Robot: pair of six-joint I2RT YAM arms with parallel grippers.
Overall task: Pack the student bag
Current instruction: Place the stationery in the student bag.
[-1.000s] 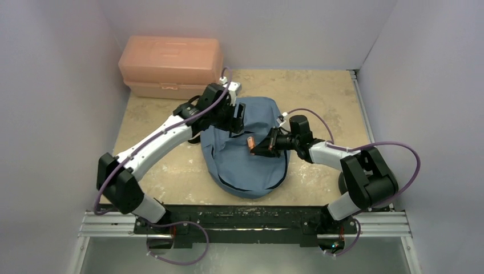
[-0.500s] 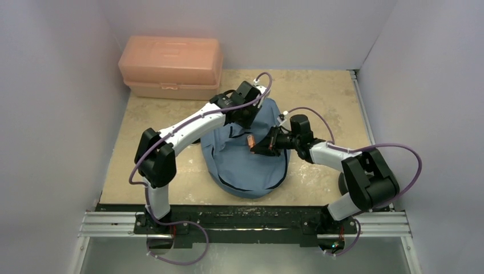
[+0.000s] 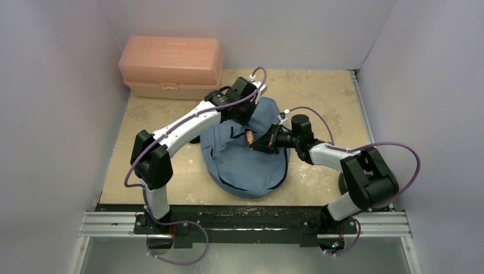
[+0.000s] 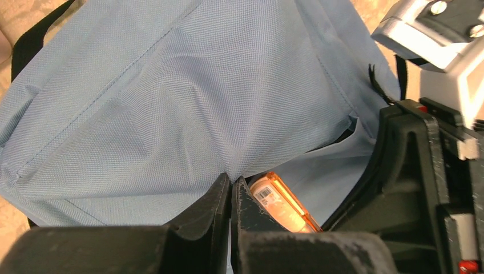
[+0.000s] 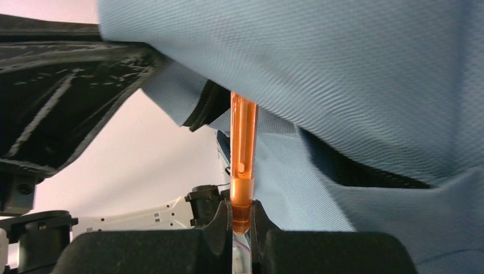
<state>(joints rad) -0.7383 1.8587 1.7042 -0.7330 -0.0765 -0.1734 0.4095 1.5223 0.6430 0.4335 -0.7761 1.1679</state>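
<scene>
The student bag (image 3: 245, 162), a soft dusty-blue backpack, lies in the middle of the table. My left gripper (image 3: 244, 116) is at the upper lip of its opening, shut on a pinch of the bag's blue fabric (image 4: 171, 103), which rises in a fold from the fingertips (image 4: 222, 188). My right gripper (image 3: 258, 141) reaches in from the right, shut on the lower end of an orange pen (image 5: 243, 148). The pen's upper end stands at the dark-edged opening of the bag (image 5: 206, 105). The same orange pen (image 4: 282, 202) shows beside my left gripper (image 4: 233, 181), under the raised fabric.
A rigid salmon-pink plastic box (image 3: 170, 65) stands at the back left corner. A black strap (image 4: 31, 43) lies along the bag's edge. Grey walls close in the table on the left, back and right. The arms' bases sit on the rail (image 3: 245, 220) at the near edge.
My left arm swung right to the upper lip of the bag's opening and its jaws closed on the fabric. The right gripper with the pen shifted very slightly.
</scene>
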